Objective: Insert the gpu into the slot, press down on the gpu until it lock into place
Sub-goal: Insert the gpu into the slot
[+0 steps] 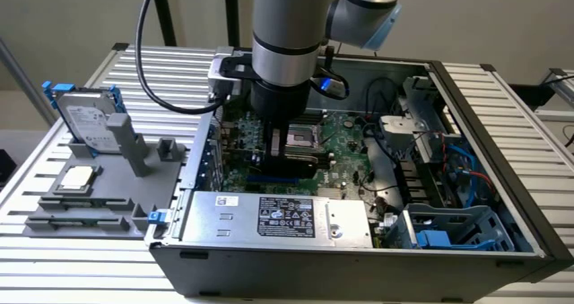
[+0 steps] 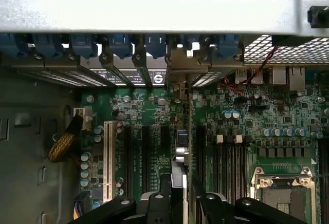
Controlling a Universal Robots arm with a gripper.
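Arm (image 1: 285, 48) is reaching straight down into the open PC case (image 1: 359, 263). Tool (image 1: 285, 146) is gripping the gpu (image 1: 296, 164) by its upper edge, fingers clamped on either face. Card is standing on edge, upright, over the green motherboard (image 1: 345, 132), roughly mid-board.

Blue slot (image 1: 269, 180) is peeking out just under the card's lower edge, on the side nearest the silver power supply (image 1: 278, 216). Can't tell whether the card edge is touching the slot or sitting just above it.

In the wrist view the tool (image 2: 184, 201) is straddling the gpu (image 2: 181, 154), which is showing edge-on and running towards the rear bracket openings of the case. Black sockets are lying on both sides of it. White connector (image 2: 108, 160) is well off to one side, CPU socket (image 2: 280, 188) off to the other.

Outside the case, at the exterior view's left, a grey fixture (image 1: 99, 183) is sitting on the slatted worktop (image 1: 90, 263). It's carrying a hard drive (image 1: 85, 119) propped up on edge and a processor chip (image 1: 76, 177) lying flat.
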